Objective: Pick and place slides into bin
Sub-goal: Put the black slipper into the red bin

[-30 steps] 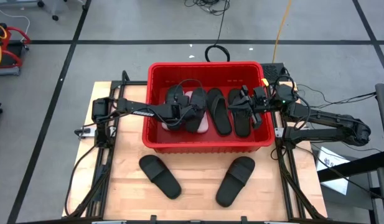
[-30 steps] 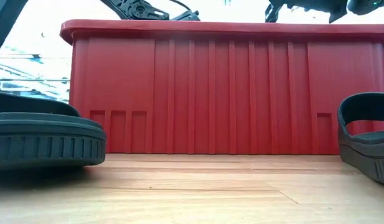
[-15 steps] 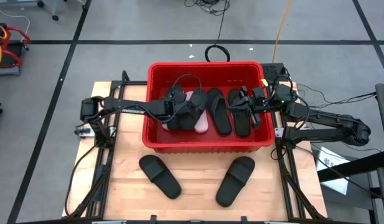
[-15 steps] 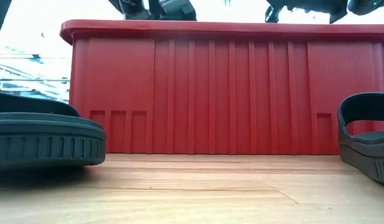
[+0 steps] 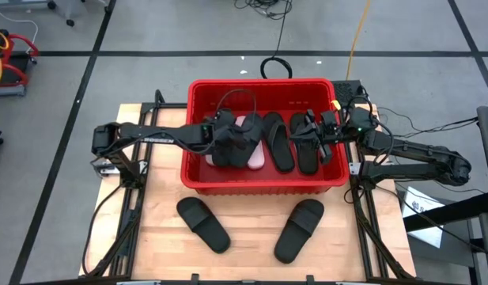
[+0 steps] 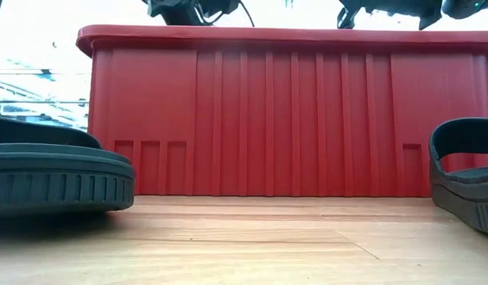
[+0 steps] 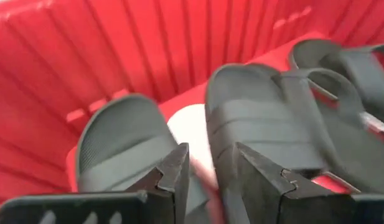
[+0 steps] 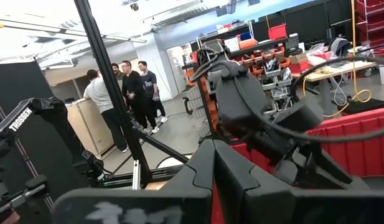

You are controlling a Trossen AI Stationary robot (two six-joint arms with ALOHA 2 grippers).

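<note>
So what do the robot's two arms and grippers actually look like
Both arms are dark, slim and jointed, with black cables looping along them. The left arm carries small white lettering on its forearm link. The left gripper has two flat, dark grey angular fingers with wedge-shaped tips. The right gripper has the same dark wedge fingers, and the right arm shows a tiny green light near its wrist.

A pale wooden worktop [image 5: 251, 237] is sitting on a grey floor [image 5: 188, 32] crossed by black tape lines [image 5: 228, 53], while several people [image 8: 126, 93] are standing in the room beyond.
</note>
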